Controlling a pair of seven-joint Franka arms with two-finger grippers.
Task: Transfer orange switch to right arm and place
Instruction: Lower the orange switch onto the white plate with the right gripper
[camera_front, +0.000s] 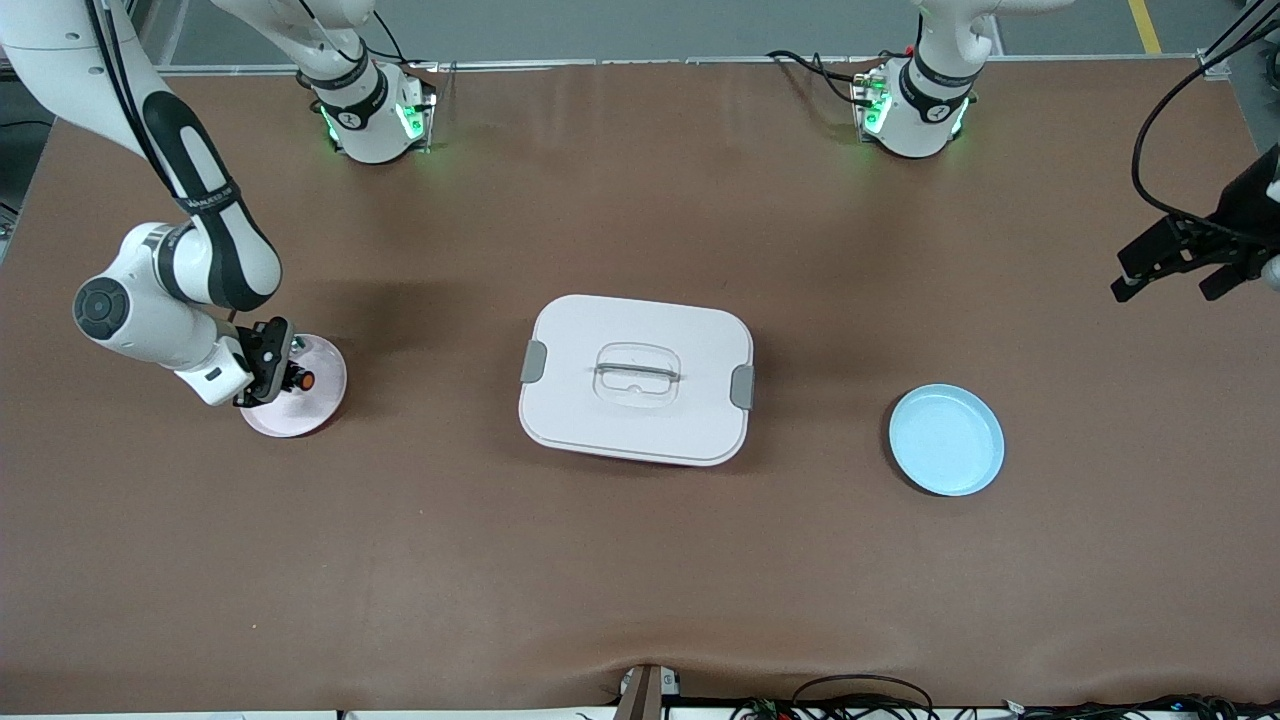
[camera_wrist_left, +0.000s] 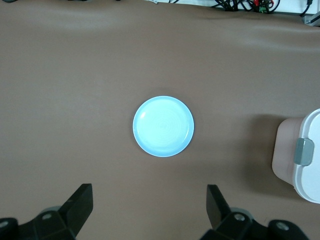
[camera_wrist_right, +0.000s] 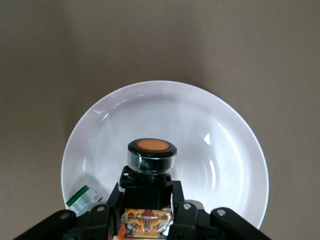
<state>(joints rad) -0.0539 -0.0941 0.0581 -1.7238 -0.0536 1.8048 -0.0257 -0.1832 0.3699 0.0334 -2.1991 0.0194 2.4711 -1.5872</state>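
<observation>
The orange switch (camera_front: 304, 381) is a stubby black cylinder with an orange cap (camera_wrist_right: 152, 146). My right gripper (camera_front: 283, 378) is shut on its black body and holds it low over a pale pink-white plate (camera_front: 326, 370) at the right arm's end of the table. In the right wrist view the right gripper (camera_wrist_right: 148, 194) clamps the switch (camera_wrist_right: 151, 159) from both sides over the plate's bowl (camera_wrist_right: 225, 150). Whether the switch touches the plate I cannot tell. My left gripper (camera_front: 1170, 288) hangs open and empty in the air at the left arm's end, also seen as the left gripper (camera_wrist_left: 149, 196).
A white lidded box (camera_front: 636, 378) with grey latches sits mid-table; its corner (camera_wrist_left: 305, 160) shows in the left wrist view. A light blue plate (camera_front: 946, 439) lies toward the left arm's end, the same plate (camera_wrist_left: 163, 126). A small green-and-white piece (camera_wrist_right: 83, 198) lies in the pale plate.
</observation>
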